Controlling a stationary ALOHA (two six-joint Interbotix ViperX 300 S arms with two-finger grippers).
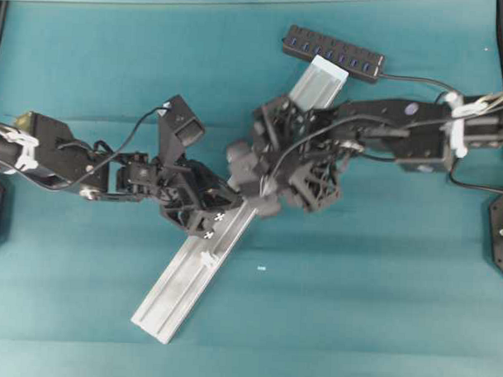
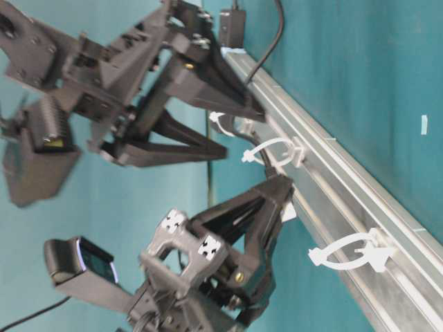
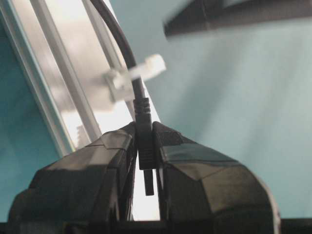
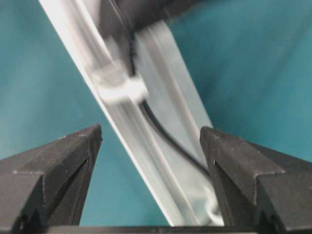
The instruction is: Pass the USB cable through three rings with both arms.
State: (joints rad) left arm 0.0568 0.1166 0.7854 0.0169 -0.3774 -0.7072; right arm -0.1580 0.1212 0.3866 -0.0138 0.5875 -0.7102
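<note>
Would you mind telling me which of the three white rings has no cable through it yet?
The end ring, nearest the table-level camera; the cable reaches only the other two.

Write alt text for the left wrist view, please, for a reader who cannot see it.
The left gripper pinches the USB cable by its plug; the cord runs up past a white ring on the silver rail, teal table beside.
</note>
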